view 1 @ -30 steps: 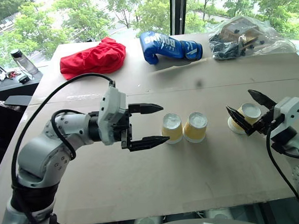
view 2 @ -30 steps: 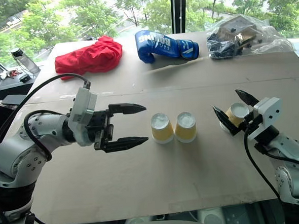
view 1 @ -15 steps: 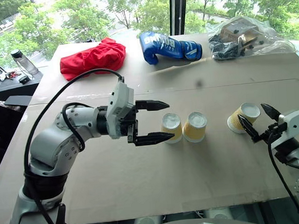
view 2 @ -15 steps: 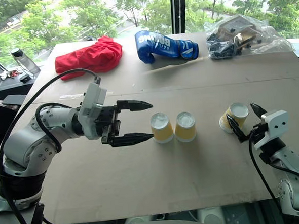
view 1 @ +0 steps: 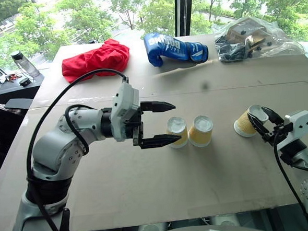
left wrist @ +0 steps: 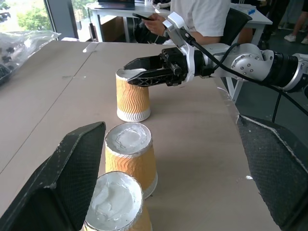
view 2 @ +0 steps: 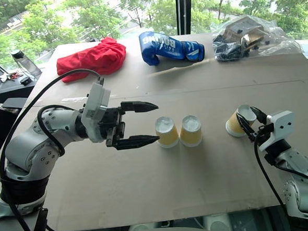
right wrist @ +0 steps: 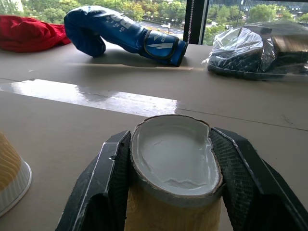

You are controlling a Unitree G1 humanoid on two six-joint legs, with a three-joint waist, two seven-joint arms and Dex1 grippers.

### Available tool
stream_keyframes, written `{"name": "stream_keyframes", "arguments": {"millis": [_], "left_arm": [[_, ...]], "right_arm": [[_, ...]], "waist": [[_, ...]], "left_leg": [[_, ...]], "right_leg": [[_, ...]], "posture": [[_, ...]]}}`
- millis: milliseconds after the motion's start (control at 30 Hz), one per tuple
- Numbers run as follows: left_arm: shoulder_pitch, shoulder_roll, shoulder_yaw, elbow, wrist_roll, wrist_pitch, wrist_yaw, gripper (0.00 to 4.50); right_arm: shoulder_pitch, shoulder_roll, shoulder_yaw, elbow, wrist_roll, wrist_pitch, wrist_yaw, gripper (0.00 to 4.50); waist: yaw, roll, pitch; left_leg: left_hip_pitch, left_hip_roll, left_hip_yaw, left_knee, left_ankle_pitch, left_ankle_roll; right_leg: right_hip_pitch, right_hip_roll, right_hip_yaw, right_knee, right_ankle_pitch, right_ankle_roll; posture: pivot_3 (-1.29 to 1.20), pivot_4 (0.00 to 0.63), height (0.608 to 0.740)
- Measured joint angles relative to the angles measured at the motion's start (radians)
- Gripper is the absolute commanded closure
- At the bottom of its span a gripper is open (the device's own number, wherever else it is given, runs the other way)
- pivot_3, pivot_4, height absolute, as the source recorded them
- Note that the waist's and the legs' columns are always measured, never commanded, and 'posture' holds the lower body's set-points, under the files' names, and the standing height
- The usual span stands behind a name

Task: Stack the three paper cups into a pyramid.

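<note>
Two of the paper cups (view 1: 177, 131) (view 1: 200, 131) stand upside down and side by side mid-table, yellow ribbed sides with white bases up. My left gripper (view 1: 177, 122) is open, its fingertips at the left cup's side. The wrist view looks past both cups (left wrist: 130, 156) between those fingers. The third cup (view 1: 244, 122) stands upright at the right. My right gripper (view 1: 257, 115) is shut on the third cup's upper end (right wrist: 173, 159), whose white base is squeezed out of round between the fingers (right wrist: 113, 173). No cup rests on another.
At the table's far side lie a red cloth (view 1: 95, 59), a blue boxing glove (view 1: 173, 47) and a clear plastic bag (view 1: 254, 38) of dark items. A bottle (view 1: 22, 63) stands off the table at left. A seated person (left wrist: 202, 14) is beyond the right edge.
My right gripper, open a second ago, dropped a little and has closed on the third cup's top. That cup still stands upright. The left gripper has moved a little toward the cups, still open.
</note>
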Motion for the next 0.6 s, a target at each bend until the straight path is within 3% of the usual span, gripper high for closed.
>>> {"name": "stream_keyframes", "arguments": {"millis": [300, 600], "left_arm": [[0.005, 0.001, 0.001, -0.001, 0.018, 0.0, -0.001, 0.0], [0.1, 0.044, 0.059, -0.02, 0.019, -0.001, 0.006, 0.0]], "right_arm": [[-0.027, -0.009, 0.011, -0.01, 0.021, 0.035, 0.001, 2.52], [-0.236, -0.098, 0.073, -0.141, 0.145, 0.189, 0.05, 2.52]], "waist": [[-0.001, 0.0, 0.0], [-0.002, 0.0, 0.0]], "left_leg": [[0.0, 0.0, 0.0, 0.0, 0.0, 0.0], [0.0, 0.001, -0.001, 0.0, 0.0, 0.0]], "right_leg": [[0.0, 0.0, 0.0, 0.0, 0.0, 0.0], [0.0, 0.001, 0.0, 0.0, 0.0, 0.0]], "posture": [[0.0, 0.15, 0.737], [0.0, 0.15, 0.737]]}}
